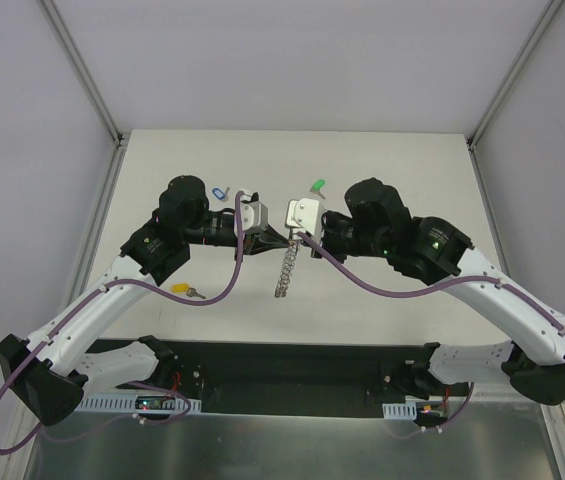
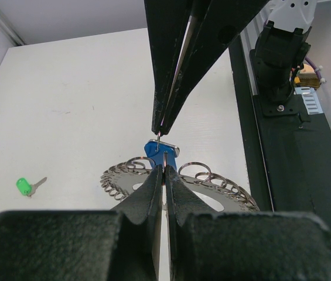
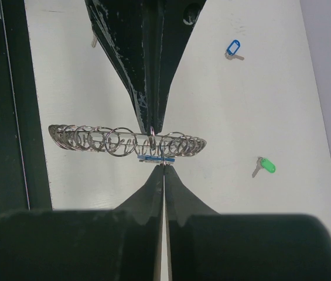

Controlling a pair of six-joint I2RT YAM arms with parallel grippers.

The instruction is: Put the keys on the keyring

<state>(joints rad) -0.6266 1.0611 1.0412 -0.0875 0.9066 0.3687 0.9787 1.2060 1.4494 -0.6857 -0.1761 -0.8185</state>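
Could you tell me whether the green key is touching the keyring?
Apart. In the right wrist view the green key lies on the table, bare surface plainly separating it from the keyring.

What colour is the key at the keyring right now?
Blue; the key shows best in left wrist view.

Scene is evenly lit by diffuse overhead light; only faint soft shadows are cast on the white surface (image 1: 382, 320). Near fingers (image 2: 144, 205) are rendered blurred in wrist views
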